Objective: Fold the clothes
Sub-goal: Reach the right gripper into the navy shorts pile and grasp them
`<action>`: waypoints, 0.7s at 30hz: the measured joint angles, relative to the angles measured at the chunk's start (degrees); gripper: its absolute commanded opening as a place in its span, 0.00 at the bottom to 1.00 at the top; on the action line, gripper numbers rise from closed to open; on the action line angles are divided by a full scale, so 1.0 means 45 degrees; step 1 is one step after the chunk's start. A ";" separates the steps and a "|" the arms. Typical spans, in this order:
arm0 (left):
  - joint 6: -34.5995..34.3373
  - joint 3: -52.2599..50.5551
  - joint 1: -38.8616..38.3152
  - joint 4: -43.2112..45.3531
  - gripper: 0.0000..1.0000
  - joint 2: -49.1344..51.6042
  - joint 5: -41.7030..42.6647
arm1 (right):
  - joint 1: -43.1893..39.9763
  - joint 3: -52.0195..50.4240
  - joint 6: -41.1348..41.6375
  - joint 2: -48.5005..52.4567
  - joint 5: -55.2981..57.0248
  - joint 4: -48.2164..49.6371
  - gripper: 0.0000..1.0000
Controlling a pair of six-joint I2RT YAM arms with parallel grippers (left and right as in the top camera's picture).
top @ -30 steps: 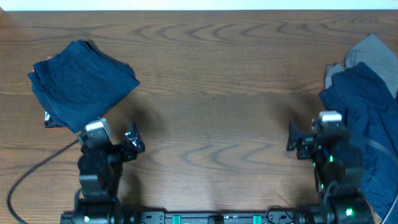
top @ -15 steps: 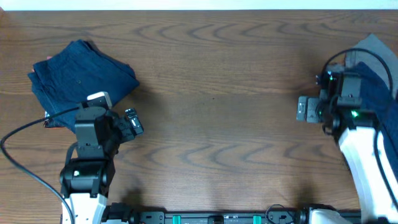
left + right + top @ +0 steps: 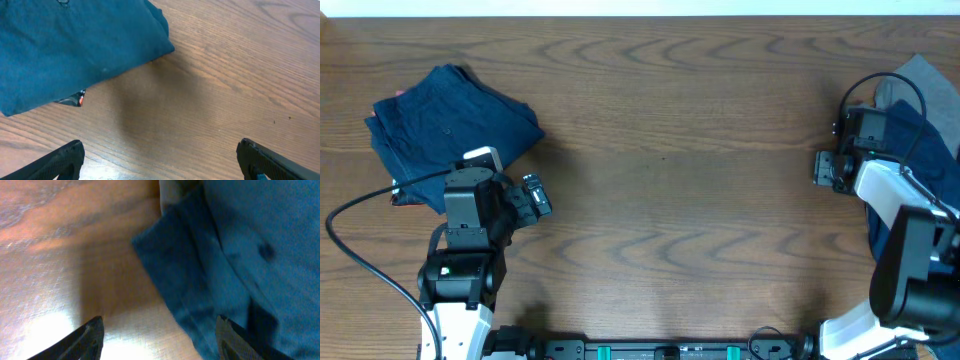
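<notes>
2 grippers empty, fingers wide.
Left gripper [image 3: 160, 156] beside folded bundle [image 3: 448, 125] at table [image 3: 665, 150] left; right gripper [image 3: 159, 330] over loose navy shorts [image 3: 240, 245] at table right.

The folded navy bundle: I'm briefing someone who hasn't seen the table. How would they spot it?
On the wooden table, look far left, just beyond the left gripper. The folded navy bundle lies there squared, unlike the loose navy heap by grey cloth at right.
</notes>
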 measured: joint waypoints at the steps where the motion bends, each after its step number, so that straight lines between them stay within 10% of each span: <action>1: 0.0000 0.0000 0.0000 0.0000 0.98 0.0000 -0.0005 | 0.0000 0.0000 0.0029 0.0185 0.0024 0.0267 0.60; 13: 0.0000 0.0000 0.0000 -0.0005 0.98 0.0000 -0.0005 | -0.0238 0.0267 0.0729 0.0991 0.0452 0.1457 0.02; 21: 0.0000 0.0000 0.0000 0.0005 0.98 0.0000 -0.0005 | -0.0772 0.0262 0.1161 0.1054 0.0510 0.1520 0.01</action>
